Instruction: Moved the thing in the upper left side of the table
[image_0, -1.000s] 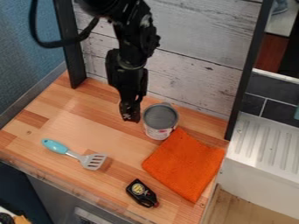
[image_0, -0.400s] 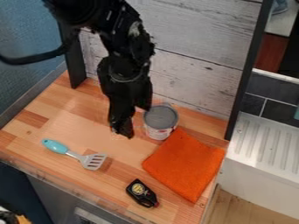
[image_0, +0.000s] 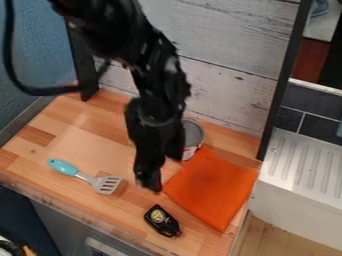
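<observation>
In the camera view, the black gripper is held low over the wooden table, beside the left corner of the orange cloth; whether it is set wide or narrow cannot be told. Which thing is meant is not named by the task; the small black bottle, seen lying just nearer the front edge than the gripper, is judged the likeliest. It is laid on its side, its red-tipped end pointed toward the lower right. The step in hand is taken to be the approach for a grasp. The bottle is best met from straight above, with the gripper turned so that the narrow body is straddled across its width and the grip is centred on the label. Enough height should be kept until the bottle is reached, so that the cloth corner is not snagged. After a firm but gentle squeeze, a straight lift is called for, then a carry to the table's upper left, by which the spatula and the can should be well cleared.
</observation>
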